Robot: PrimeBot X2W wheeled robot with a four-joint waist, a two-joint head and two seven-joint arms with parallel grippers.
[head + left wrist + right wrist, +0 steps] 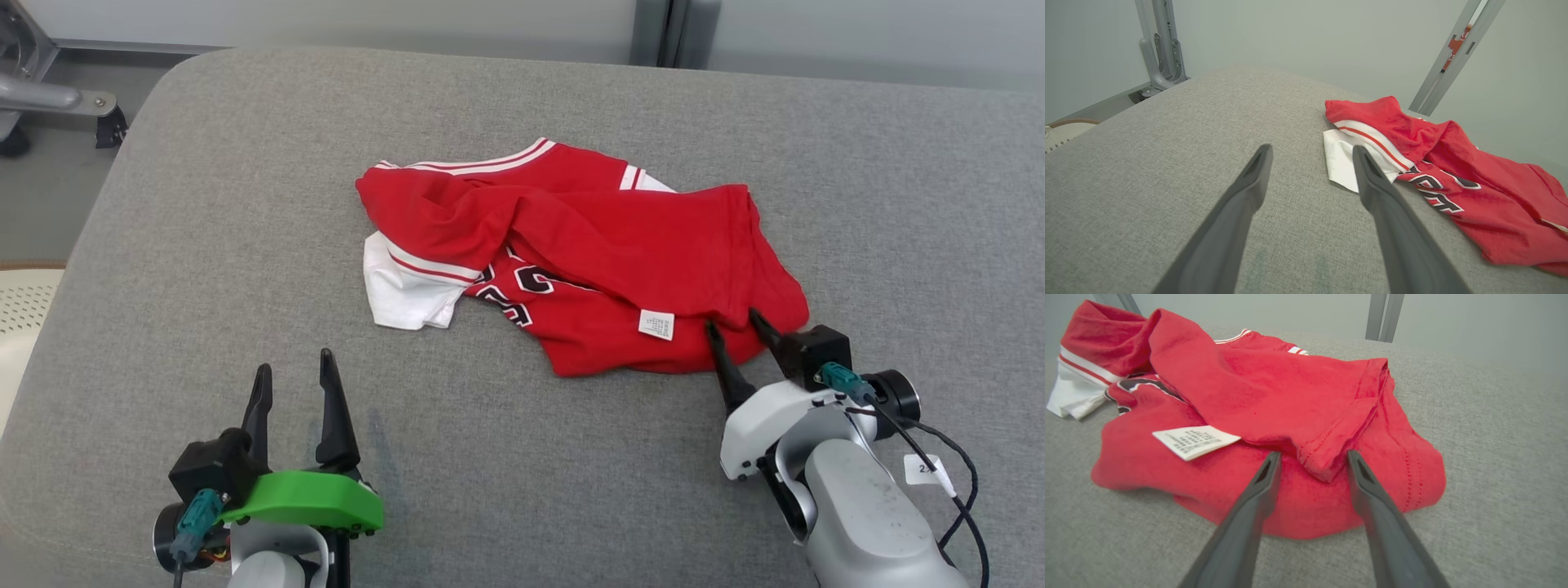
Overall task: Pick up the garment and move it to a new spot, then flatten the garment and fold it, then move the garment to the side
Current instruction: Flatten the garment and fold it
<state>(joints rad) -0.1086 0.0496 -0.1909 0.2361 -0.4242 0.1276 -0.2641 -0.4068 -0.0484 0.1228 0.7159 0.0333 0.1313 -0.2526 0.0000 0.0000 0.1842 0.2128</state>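
Jaws of the right gripper [733,321] stand apart astride a folded hem [1327,461] of the crumpled red garment [620,245] on the grey cushion [522,490], evidently positioned for pickup but gripping nothing; left gripper [295,363] wide open, empty, well apart

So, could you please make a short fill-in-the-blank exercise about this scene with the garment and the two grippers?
1. The crumpled garment is mostly ____.
2. It lies on a ____ padded surface.
3. The gripper straddling a fold at its near edge is the robot's ____ one.
4. The left gripper has its jaws ____ and holds nothing.
Missing words: red; grey; right; open.
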